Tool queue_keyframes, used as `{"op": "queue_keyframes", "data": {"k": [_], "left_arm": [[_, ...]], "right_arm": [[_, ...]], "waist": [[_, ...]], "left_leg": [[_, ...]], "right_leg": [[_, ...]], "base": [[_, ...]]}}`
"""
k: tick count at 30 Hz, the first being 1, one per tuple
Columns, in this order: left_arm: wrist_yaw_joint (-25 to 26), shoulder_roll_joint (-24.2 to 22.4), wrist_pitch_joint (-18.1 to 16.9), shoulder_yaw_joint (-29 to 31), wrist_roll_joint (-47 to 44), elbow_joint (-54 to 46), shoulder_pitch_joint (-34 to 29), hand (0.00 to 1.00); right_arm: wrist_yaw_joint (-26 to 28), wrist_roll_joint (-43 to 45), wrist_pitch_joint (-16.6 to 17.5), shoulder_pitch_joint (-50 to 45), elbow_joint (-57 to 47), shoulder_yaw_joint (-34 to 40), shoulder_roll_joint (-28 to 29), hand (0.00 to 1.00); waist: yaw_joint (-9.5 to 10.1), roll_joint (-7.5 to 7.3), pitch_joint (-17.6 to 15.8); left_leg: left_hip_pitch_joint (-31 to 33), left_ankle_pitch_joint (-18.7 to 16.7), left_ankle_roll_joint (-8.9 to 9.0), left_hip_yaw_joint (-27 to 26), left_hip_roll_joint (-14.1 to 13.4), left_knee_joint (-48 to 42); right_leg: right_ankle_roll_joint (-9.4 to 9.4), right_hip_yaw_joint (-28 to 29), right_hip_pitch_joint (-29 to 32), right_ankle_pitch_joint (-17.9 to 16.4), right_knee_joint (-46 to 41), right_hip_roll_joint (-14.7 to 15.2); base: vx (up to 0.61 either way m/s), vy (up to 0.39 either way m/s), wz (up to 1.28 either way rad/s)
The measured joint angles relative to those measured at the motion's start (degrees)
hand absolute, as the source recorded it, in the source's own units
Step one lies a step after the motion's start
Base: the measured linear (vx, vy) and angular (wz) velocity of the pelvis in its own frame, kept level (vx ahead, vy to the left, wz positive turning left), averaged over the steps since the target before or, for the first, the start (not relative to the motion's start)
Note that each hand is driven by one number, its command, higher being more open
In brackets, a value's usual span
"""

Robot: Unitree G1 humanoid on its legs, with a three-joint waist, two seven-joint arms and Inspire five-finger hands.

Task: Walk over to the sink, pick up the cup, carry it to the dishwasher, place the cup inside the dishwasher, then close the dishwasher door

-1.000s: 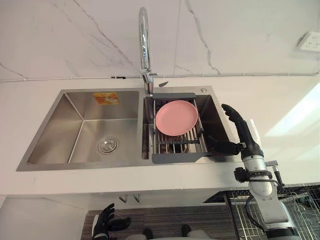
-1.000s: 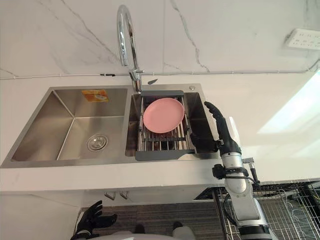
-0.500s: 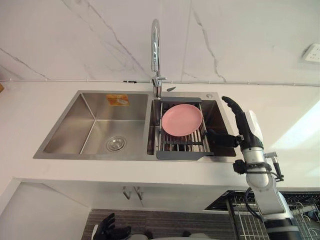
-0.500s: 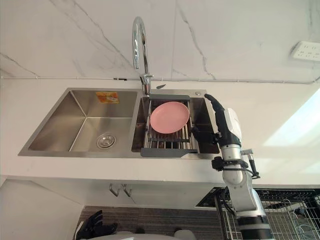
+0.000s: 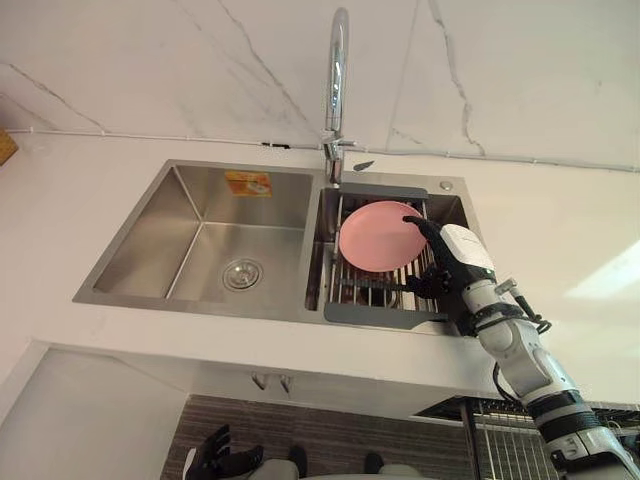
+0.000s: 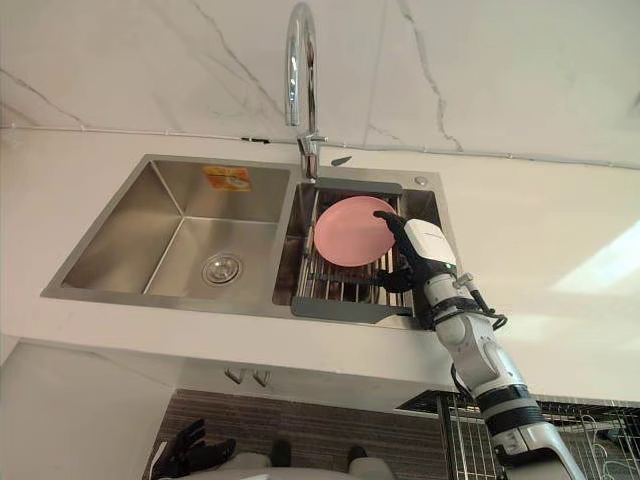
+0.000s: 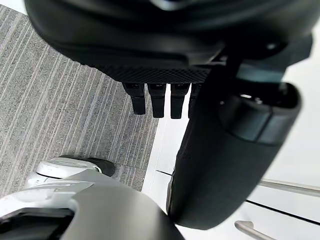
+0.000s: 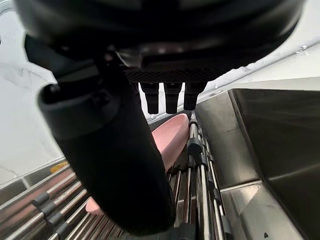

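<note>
Where the cup is I cannot tell: if it sits in the sink's right basin, the draining rack [image 5: 385, 312] and the right hand [image 5: 447, 268] cover it. That hand hangs over the rack's 3 o'clock side with its dark fingers [image 8: 170, 100] straight and spread apart from the thumb, holding nothing, their tips over the rim of a pink plate [image 5: 375, 235]. Whether they touch the plate is hard to judge. The plate is round, matt and shallow, and lies tilted on the rack's rods. The thumb in the right wrist view hides a good part of it. The rack is a grey frame strung with shiny metal bars in dark sleeves, spanning the right basin. The sink [image 5: 180, 303] is brushed stainless steel with two square-cornered basins. The left one is bare save for a round drain [image 5: 243, 273] on its floor and an orange sticker [image 5: 248, 183] on its back wall. A tall chrome faucet [image 5: 337, 80] arches up at 12 o'clock, between the basins. Around the sink runs a smooth white tabletop [image 5: 560, 230], backed by a white wall veined in grey. At 5 o'clock a wire basket [image 6: 605, 435] of thin rods is cut off by the frame's edge. A brown corner [image 5: 5, 148] at 9 o'clock is too clipped to name. The left hand [image 5: 215, 460] hangs low at 7 o'clock over a grey ribbed floor [image 7: 60, 100], fingers loose and empty.
</note>
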State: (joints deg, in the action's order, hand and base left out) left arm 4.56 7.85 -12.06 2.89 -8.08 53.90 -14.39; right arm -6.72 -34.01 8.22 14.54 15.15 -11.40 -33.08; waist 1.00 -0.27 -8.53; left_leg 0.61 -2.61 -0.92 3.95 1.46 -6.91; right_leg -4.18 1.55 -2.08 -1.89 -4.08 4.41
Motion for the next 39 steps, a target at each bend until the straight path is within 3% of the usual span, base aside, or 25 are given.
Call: {"op": "queue_keyframes", "data": {"k": [11, 12, 20, 31, 39], "left_arm": [[0.0, -0.3, -0.7, -0.6, -1.6, -0.8, 0.5, 0.90], [0.0, -0.4, -0.7, -0.6, -1.7, -1.0, 0.5, 0.90], [0.4, -0.4, -0.9, -1.1, -2.2, -2.0, 1.0, 0.90], [0.4, -0.3, -1.0, -1.7, -4.2, -2.1, 2.2, 0.90], [0.4, -0.2, -0.7, -1.6, -3.9, -2.2, 2.2, 0.90]], "right_arm": [[-1.5, -8.3, -0.5, 2.8, 2.2, -1.6, -0.7, 0.90], [-1.7, -8.5, -0.7, 3.6, 2.8, -1.7, -0.7, 0.30], [-5.2, -11.1, -2.5, 9.1, 5.2, -2.5, -1.1, 0.30], [-5.3, -10.6, -2.5, 11.8, 7.0, -2.8, -0.5, 0.30], [-5.6, -10.6, -2.1, 7.4, -3.5, -2.2, -0.5, 0.30]], "waist": [[0.41, 0.89, -2.1], [0.53, 0.91, -2.2], [0.66, 1.18, -4.0], [1.51, 1.30, -5.9], [1.10, 1.28, -5.9]], "left_leg": [[2.4, 0.1, -0.05, 0.3, 0.0, -1.5], [2.4, 0.1, -0.05, 0.3, 0.0, -1.5], [3.5, 0.1, -0.06, 0.8, 0.1, -2.1], [4.9, 0.3, 0.06, 1.6, 0.1, -2.6], [3.3, 0.3, 0.05, 1.5, 0.0, -1.6]], "right_leg": [[0.09, -0.2, 1.6, 0.1, 0.0, -0.1], [0.06, -0.3, 1.6, 0.1, 0.0, -0.1], [-0.01, -0.8, 2.2, 0.4, -0.1, -0.1], [0.10, -1.7, 3.2, 0.5, -0.3, -0.1], [0.10, -1.4, 2.0, 0.5, -0.2, -0.2]], "base": [[-0.04, -0.009, 0.01], [0.00, 0.000, 0.00], [0.00, -0.004, 0.02], [-0.01, -0.008, 0.04], [0.00, -0.005, -0.02]]}}
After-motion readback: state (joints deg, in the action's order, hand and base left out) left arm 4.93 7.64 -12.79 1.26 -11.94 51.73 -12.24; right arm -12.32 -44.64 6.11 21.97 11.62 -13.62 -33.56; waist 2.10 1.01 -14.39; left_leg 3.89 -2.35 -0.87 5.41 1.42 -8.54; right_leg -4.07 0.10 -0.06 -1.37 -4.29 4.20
